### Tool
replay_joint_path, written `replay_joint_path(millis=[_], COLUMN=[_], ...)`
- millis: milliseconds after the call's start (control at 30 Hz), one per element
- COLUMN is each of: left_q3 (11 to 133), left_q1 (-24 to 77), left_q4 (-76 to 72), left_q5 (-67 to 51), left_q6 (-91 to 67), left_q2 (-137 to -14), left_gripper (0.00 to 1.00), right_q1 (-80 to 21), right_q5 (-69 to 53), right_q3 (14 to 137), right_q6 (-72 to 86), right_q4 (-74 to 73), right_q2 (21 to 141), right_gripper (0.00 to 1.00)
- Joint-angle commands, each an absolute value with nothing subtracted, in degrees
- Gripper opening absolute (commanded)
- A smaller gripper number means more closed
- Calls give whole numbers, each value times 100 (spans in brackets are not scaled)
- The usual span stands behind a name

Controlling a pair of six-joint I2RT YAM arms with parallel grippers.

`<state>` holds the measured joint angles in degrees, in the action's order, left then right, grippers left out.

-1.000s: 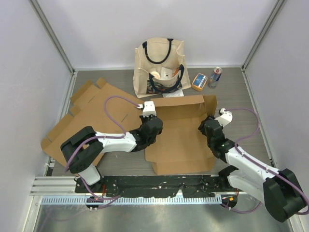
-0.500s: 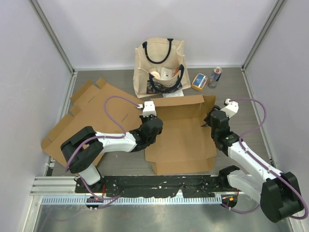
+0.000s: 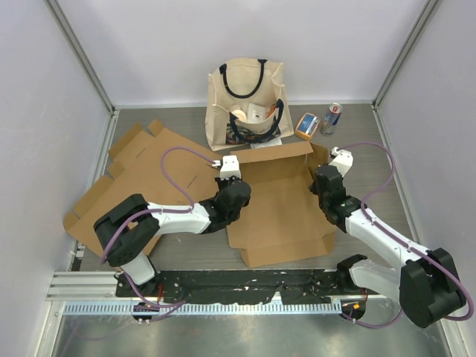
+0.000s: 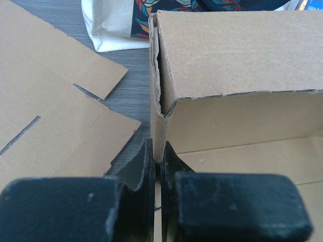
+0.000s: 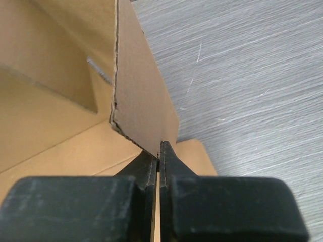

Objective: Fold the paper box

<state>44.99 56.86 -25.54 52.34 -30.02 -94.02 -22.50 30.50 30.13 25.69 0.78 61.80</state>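
Top external view: the paper box [image 3: 279, 208] is seen partly formed on the bench [image 3: 379, 149], just on the arms' side of the tote bag [image 3: 248, 104], with its rear wall close against the foot of that bag. The rear wall has been raised and stands roughly upright. A short side panel is turned up at each end of it, so two rear corners are begun. The base panel and the flaps farthest from the tote bag are seen lying flat. It is judged that less than half of the folding is done: the side walls are yet to be squared and locked, the wall away from the tote bag raised, and the loose flaps tucked.

The left pincer [image 4: 157, 156] is seen closed, its fingers pinched on the lower edge of the box's left side panel, at the corner below the tote bag's left end. The right pincer [image 5: 159, 151] is likewise closed, clamped on the thin edge of the right side panel, at the corner nearer to the tote bag. A flat cardboard sheet [image 3: 141, 178] is left lying to the left of the tote bag, untouched.
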Motion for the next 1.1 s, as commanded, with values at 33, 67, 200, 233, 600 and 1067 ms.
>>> replay_joint_path(millis=[33,67,200,233,600,1067], left_q3=[4641,4658,4641,4632,4377,4324], left_q1=[5704,5713,5713,5713,5722,5722], left_q4=[-2531,-2523,-2505,-2505,-2698,-2672], left_q5=[5036,5027,5010,5010,4896,4887], left_q6=[-3103,-3103,-3111,-3111,-2918,-2856], left_q2=[-9589,-9598,-9607,-9606,-9527,-9475], left_gripper=[0,0,0,0,0,0], right_q1=[-2540,-2566,-2654,-2715,-3023,-1516], right_q5=[2839,2778,2322,2268,1925,3086], right_q3=[3357,3392,3393,3306,3295,6055], right_q6=[3120,3172,3524,3655,2936,2399], right_q4=[-535,-641,-888,-705,-919,-3235], right_q2=[5871,5854,5801,5801,5354,5465], right_gripper=[1,1,1,1,43,67])
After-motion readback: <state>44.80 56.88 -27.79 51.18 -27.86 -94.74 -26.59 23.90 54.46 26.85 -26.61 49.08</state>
